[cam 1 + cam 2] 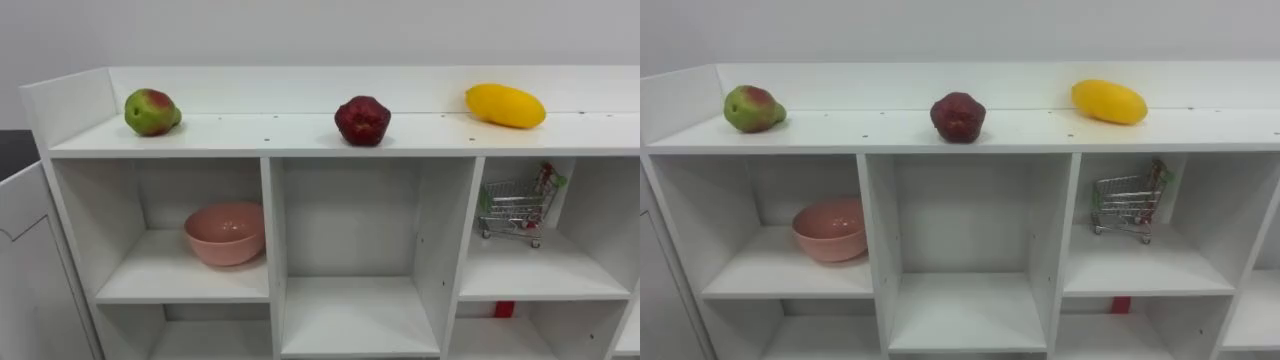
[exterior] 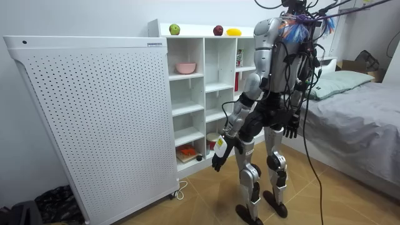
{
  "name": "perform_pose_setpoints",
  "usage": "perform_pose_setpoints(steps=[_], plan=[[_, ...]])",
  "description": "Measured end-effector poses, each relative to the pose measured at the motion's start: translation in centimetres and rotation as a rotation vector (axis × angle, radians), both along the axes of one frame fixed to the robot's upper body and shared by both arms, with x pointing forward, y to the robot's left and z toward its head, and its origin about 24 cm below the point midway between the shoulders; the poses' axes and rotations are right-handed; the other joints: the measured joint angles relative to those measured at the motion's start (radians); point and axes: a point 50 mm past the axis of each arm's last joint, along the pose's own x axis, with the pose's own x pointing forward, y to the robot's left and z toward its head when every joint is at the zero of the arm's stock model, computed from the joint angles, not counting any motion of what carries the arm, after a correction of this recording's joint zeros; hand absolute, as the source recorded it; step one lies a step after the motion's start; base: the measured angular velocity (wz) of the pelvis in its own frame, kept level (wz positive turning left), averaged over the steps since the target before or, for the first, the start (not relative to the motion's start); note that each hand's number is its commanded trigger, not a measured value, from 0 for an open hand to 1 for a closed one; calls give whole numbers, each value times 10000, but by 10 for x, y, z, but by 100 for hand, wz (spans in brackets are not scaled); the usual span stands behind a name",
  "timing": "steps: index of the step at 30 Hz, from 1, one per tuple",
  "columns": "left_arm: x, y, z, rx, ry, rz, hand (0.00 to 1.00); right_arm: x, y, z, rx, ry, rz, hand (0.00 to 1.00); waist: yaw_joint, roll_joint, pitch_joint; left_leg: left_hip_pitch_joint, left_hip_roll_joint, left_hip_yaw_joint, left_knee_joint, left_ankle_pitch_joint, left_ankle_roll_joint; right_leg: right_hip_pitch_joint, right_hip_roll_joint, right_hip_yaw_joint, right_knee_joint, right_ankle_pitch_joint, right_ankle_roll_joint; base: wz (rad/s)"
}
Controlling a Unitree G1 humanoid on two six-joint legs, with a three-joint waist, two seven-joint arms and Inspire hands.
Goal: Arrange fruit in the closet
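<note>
Three fruits lie on the top board of the white closet (image 1: pixel 270 136): a green and red pear (image 1: pixel 151 112) at the left, a dark red fruit (image 1: pixel 362 120) in the middle and a yellow mango (image 1: pixel 505 105) at the right. In the room view I stand facing the closet (image 2: pixel 215 81), an arm's length off. My left hand (image 2: pixel 218 157) and right hand (image 2: pixel 290 129) hang low at my sides, fingers relaxed, holding nothing.
A pink bowl (image 1: pixel 225 233) sits in the upper left compartment and a small wire shopping cart (image 1: pixel 515 208) in the upper right one. The middle compartment is bare. A tall white perforated panel (image 2: pixel 94 125) stands left of the closet; a bed (image 2: pixel 356 106) lies to my right.
</note>
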Motion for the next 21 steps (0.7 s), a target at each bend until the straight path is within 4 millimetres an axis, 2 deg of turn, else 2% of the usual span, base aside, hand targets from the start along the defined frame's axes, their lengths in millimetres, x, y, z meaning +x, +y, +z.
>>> perform_pose_setpoints(steps=[5,13,16,21], plan=[[-1,0,0,-5,24,-8,0,2,1,0,3,20,259,0,25,0,0,38,-7,50,2,2,3,-4,39,249,-26,-1,-1,-3],[6,0,1,7,-319,-79,0,7,-1,1,-456,-333,279,0,-18,-5,0,34,-4,146,0,2,3,-9,39,256,-33,-2,-2,-1],[6,0,1,62,-348,-84,0,18,-4,3,-792,-1026,-224,0,-19,-8,0,6,6,147,-3,1,3,-49,38,271,-43,-4,-6,0],[9,4,3,336,-619,85,0,47,-5,8,-978,-2835,-1771,0,-35,-51,-26,19,5,157,-18,0,4,12,50,266,-161,24,-19,0]])
